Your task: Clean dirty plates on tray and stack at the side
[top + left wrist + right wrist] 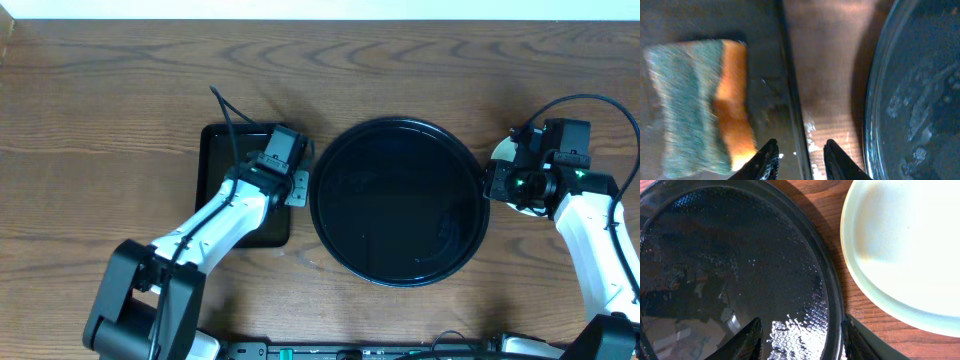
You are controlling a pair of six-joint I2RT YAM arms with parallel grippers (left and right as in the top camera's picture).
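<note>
The round black tray lies mid-table with no plate on it; its wet floor glistens. A pale mint plate rests on the wood just right of the tray and is mostly hidden under my right arm in the overhead view. My right gripper is open, its jaws straddling the tray's right rim with nothing held. My left gripper is open over the right rim of a small rectangular black tray, nothing between its fingers.
A green and orange sponge lies loose on the rectangular tray, just left of my left fingers. A narrow strip of wood separates the two trays. The wooden table stretches behind and to the left.
</note>
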